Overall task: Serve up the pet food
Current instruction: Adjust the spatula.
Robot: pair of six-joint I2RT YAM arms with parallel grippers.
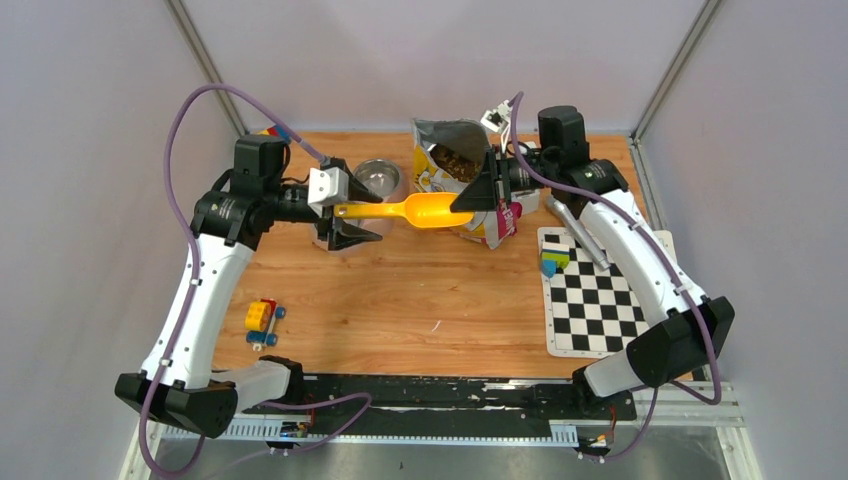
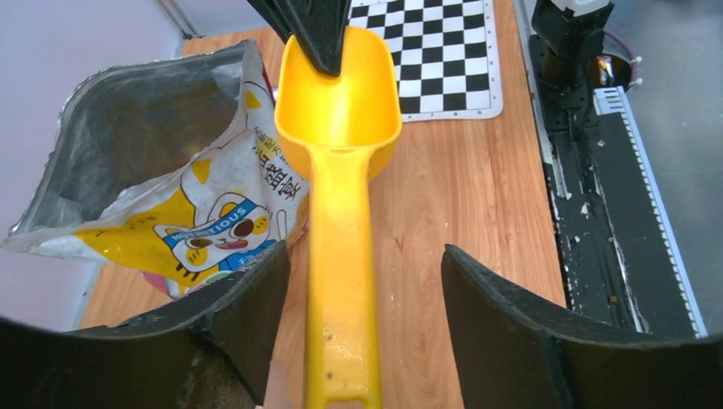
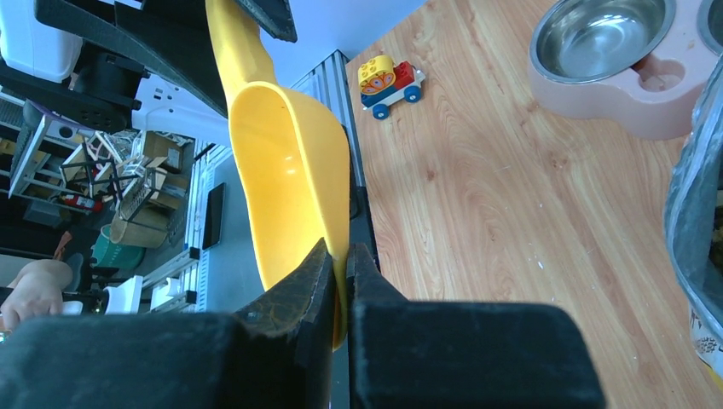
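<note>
The pet food (image 1: 455, 160) shows as brown kibble inside the open yellow-and-white bag (image 1: 462, 180) at the back of the table. A yellow scoop (image 1: 420, 211) hangs level above the table, empty. My right gripper (image 1: 465, 200) is shut on the rim of its bowl (image 3: 341, 256). My left gripper (image 1: 365, 212) straddles the handle (image 2: 341, 281), jaws open with a gap on each side. The bag (image 2: 170, 196) lies left of the scoop in the left wrist view. The pink double steel bowl (image 1: 375, 180) stands behind the left gripper, its steel cups (image 3: 597, 38) empty.
A toy car (image 1: 262, 322) of coloured bricks sits near the left arm. A checkerboard mat (image 1: 595, 295) with coloured blocks (image 1: 553, 260) lies at the right. A black rail (image 1: 440, 395) runs along the near edge. Grey walls enclose the table.
</note>
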